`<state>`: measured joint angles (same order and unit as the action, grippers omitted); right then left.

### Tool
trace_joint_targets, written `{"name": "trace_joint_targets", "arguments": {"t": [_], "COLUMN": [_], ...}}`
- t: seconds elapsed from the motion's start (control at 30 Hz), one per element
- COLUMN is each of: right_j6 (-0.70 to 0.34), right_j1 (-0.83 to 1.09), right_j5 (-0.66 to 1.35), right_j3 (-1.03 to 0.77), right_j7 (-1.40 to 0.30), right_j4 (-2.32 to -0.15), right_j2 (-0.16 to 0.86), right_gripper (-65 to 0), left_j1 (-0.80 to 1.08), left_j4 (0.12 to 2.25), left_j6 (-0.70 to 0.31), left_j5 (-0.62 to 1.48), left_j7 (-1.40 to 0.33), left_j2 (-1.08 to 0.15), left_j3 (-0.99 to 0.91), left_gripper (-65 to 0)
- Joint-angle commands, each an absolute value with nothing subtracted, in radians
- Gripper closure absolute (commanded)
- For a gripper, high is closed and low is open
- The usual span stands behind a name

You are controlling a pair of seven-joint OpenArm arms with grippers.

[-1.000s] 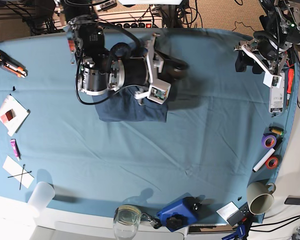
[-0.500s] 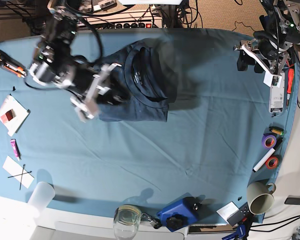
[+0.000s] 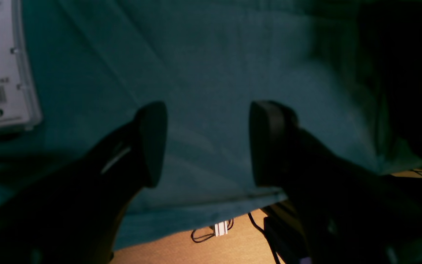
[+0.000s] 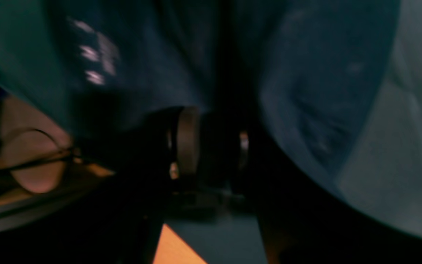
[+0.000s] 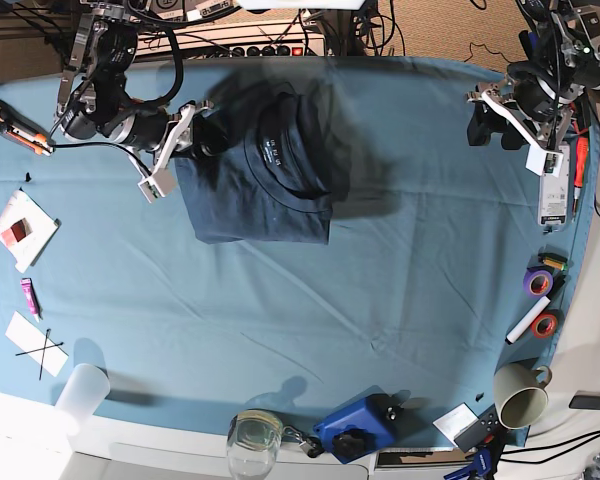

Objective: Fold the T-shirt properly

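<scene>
The dark navy T-shirt lies folded into a rough rectangle on the teal tablecloth, collar up, at the far left-centre. Its far edge is motion-blurred. My right gripper is at the shirt's left far edge. In the blurred right wrist view its jaws stand close together, with navy fabric creased down into them, so it looks shut on the shirt. My left gripper hangs open and empty over bare cloth at the far right corner.
An orange box cutter and paper cards lie at the left. A white labelled case and tape rolls lie along the right edge. A mug, glass, blue device and paper cup line the near edge.
My right arm swung from above the shirt out to its left and then to the far left. The shirt's left edge has shifted slightly left. The left arm has not moved.
</scene>
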<state>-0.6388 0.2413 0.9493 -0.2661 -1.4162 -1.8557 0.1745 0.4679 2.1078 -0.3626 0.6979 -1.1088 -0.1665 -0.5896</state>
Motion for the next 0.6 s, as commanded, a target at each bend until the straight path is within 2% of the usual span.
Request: {"name": "trace_joint_targets", "arguments": {"t": [0.0,0.17,0.3,0.4,0.57], "right_j6": [-0.639,-0.681,-0.698,-0.698,-0.698], "right_j1": [0.232,0.218,0.157,0.094,0.027], "right_j5": [1.008,1.108,1.039,0.922,0.915], "right_j3": [-0.27,-0.27,-0.266,-0.252,-0.223], "right_j7": [-1.396,-1.396,-1.396,-1.378,-1.378], "right_j4": [-1.898,-2.011,-2.011,-1.945,-1.744], "right_j2": [0.183,0.183,0.178,0.175,0.175], "right_gripper": [-13.8,-13.8,-13.8,-13.8,-13.8], "left_j1": [0.467,0.467,0.467,0.467,0.466], "left_j4": [2.122,2.122,2.122,2.122,2.122], "left_j6": [-0.363,-0.363,-0.363,-0.363,-0.364], "left_j5": [0.711,0.711,0.71,0.706,0.699], "left_j7": [-1.089,-1.09,-1.074,-1.045,-1.046], "left_j2": [-0.175,-0.175,-0.175,-0.175,-0.175], "left_j3": [-0.592,-0.592,-0.592,-0.592,-0.592], "left_gripper": [-35.6,-35.6,-35.6,-35.6,-35.6]}}
